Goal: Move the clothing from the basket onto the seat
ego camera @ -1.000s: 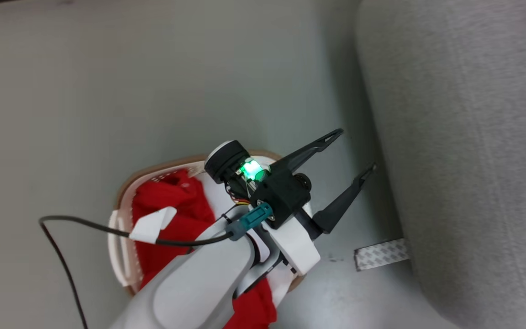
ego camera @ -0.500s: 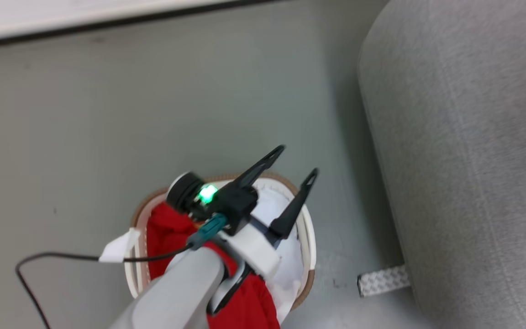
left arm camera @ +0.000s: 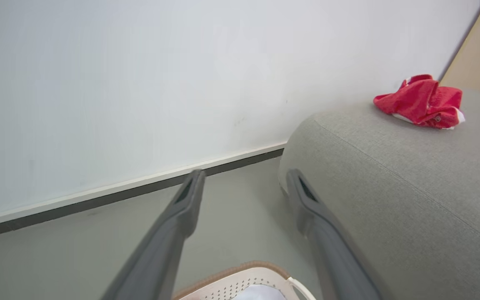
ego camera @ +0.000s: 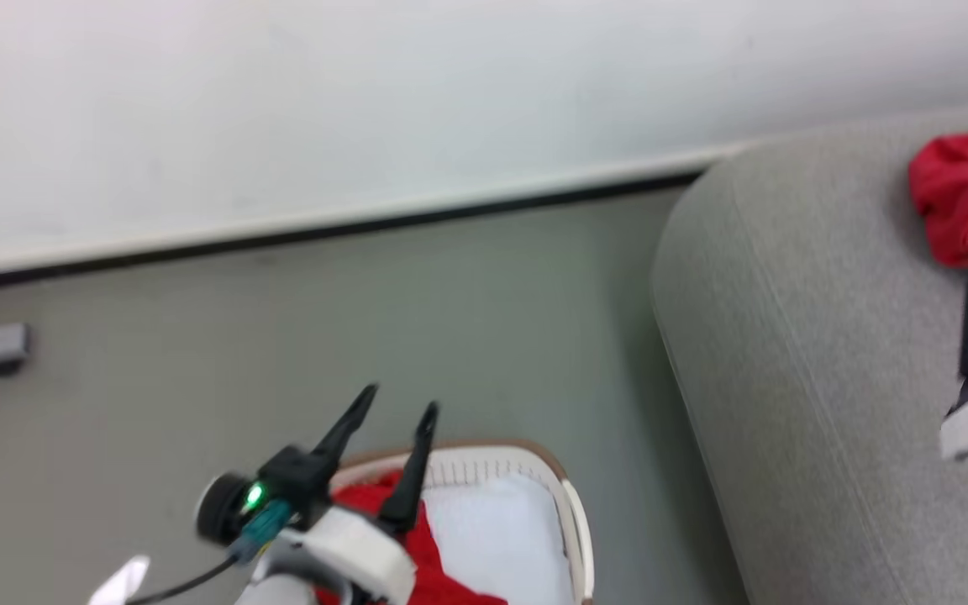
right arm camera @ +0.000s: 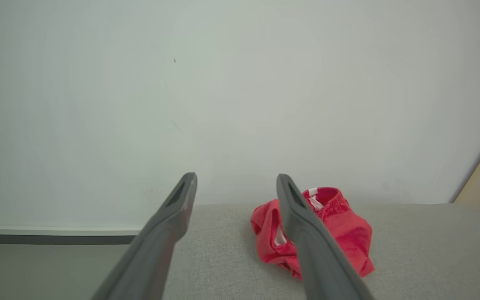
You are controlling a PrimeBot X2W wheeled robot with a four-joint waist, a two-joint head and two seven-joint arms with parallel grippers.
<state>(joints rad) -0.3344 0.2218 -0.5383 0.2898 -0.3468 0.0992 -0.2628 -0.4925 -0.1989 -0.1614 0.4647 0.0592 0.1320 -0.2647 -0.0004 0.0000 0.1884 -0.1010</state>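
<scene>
Wall (ego camera: 366,101) and clothing (ego camera: 954,185) on seat (ego camera: 786,336) newly in view

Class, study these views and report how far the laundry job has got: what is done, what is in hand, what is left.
Done: one red garment lies on the seat. In hand: nothing; the left gripper hangs open above the basket, and the right gripper is open and empty near the placed garment. Left: red and white fabric in the basket to move.
</scene>
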